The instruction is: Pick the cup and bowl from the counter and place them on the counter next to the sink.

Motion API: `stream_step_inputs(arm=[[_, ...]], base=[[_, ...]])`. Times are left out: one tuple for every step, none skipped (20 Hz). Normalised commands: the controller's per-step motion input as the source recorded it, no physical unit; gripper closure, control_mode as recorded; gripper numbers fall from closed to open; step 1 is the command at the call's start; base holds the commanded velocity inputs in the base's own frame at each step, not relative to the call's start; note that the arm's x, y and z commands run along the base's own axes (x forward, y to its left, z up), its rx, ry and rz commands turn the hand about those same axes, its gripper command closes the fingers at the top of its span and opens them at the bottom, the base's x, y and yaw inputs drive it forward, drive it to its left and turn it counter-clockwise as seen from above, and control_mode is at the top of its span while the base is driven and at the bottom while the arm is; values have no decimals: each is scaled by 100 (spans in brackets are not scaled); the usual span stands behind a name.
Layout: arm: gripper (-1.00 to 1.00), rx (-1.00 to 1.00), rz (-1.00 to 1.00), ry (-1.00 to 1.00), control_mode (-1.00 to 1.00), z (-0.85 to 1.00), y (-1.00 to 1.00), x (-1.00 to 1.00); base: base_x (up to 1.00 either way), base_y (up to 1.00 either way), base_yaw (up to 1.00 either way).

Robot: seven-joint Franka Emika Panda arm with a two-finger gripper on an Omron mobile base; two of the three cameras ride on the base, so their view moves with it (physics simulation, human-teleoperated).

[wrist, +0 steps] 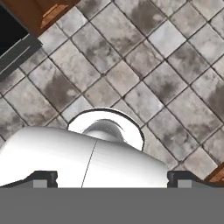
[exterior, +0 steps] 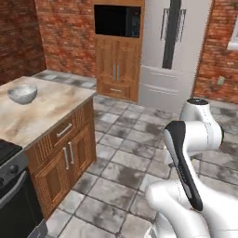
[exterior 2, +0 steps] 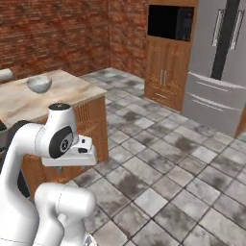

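The bowl (exterior: 22,93) (exterior 2: 39,84), pale grey-white and shallow, sits on the beige marbled counter (exterior: 46,109) (exterior 2: 19,101) near its far end. The cup and the sink are out of view. My arm is folded up over the tiled floor, well to the right of the counter and clear of the bowl. In the hand view my gripper (wrist: 113,179) looks down at the floor tiles. Its two dark fingertips (wrist: 43,178) stand wide apart, open, with nothing between them.
A black stove (exterior: 7,160) adjoins the counter's near end, beside brown cabinet doors (exterior: 65,160). A grey-white roll (exterior 2: 5,74) stands at the counter's left edge. Across the grey tiled floor (exterior: 125,153) are a wooden oven cabinet (exterior: 117,69) and a steel fridge (exterior: 172,56).
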Motion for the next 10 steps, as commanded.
stream_step_inputs(arm=[[-100, 0, 0, 0, 100, 0, 0, 0], [-100, 0, 0, 0, 100, 0, 0, 0], [-100, 0, 0, 0, 100, 0, 0, 0], [-100, 0, 0, 0, 100, 0, 0, 0], [-100, 0, 0, 0, 100, 0, 0, 0], [-100, 0, 0, 0, 100, 0, 0, 0], [-100, 0, 0, 0, 100, 0, 0, 0], [-100, 0, 0, 0, 100, 0, 0, 0], [-100, 0, 0, 0, 100, 0, 0, 0], [-100, 0, 0, 0, 100, 0, 0, 0]], base=[[0, 0, 100], [0, 0, 100], [0, 0, 100], [0, 0, 100], [0, 0, 100], [0, 0, 100], [0, 0, 100], [0, -1, 100], [8, -5, 100], [21, -14, 99]])
